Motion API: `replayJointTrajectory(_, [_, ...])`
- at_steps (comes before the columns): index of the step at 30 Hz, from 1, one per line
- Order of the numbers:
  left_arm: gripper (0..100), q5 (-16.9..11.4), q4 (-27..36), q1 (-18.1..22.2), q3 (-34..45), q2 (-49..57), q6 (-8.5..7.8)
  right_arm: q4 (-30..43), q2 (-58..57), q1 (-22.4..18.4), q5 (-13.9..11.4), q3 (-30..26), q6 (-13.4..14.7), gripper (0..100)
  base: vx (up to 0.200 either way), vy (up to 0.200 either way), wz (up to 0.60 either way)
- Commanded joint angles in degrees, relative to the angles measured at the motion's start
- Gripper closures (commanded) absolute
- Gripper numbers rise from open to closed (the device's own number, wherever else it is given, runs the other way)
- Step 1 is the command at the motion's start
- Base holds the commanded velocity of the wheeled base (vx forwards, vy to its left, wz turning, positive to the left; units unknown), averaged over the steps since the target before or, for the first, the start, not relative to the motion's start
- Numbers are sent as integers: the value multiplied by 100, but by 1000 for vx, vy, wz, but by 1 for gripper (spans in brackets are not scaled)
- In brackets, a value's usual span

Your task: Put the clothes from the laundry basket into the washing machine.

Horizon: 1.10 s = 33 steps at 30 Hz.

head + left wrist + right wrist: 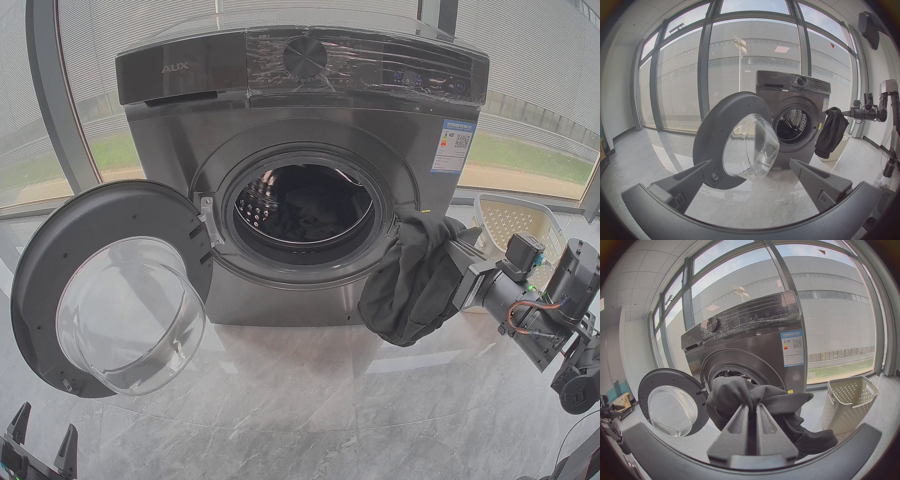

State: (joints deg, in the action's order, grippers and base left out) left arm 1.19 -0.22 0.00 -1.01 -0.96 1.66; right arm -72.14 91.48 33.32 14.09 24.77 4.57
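Note:
A grey front-loading washing machine [300, 156] stands ahead with its round door [109, 287] swung wide to the left. Dark clothes lie inside the drum [306, 212]. My right gripper [453, 245] is shut on a dark grey garment [409, 281], which hangs just right of the drum opening, clear of its rim. That garment [747, 397] drapes over the shut fingers [739, 427] in the right wrist view, and the garment [832, 132] hangs beside the machine in the left wrist view. My left gripper [753, 178] is open and low, well back from the door. A white laundry basket [515, 228] stands right of the machine.
Tall windows [56, 125] run behind and beside the machine. The open door [734, 137] juts out over the grey marble floor [300, 387] on the left. The basket [850, 402] sits near the window at the right.

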Motion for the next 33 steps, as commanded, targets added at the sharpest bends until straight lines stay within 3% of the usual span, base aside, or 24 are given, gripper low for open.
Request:
replayJointTrajectory(1, [0,4,-4,0,84,70,1,-1,10,8,-3,-7,0,100,0,-200,0])
replayJointTrajectory(5, [0,4,-4,0,84,70,1,-1,10,17,-3,-7,0,100,0,-200,0])
replayJointTrajectory(16, [0,4,-4,0,84,70,1,-1,10,114,-12,-69,9,100,0,0,0])
replayJointTrajectory(20, [0,4,-4,0,84,70,1,-1,-95,140,-249,-297,-9,100,0,0,0])
replayJointTrajectory(22, [0,12,-4,0,84,70,-16,-1,-157,175,-495,-526,-53,100,0,0,0])
replayJointTrajectory(27, [0,12,-13,0,84,70,-43,7,-104,667,-478,-420,-18,100,120,0,0])
replayJointTrajectory(33, [0,12,-4,9,92,79,-113,-10,195,896,-557,-262,-9,100,0,0,0])
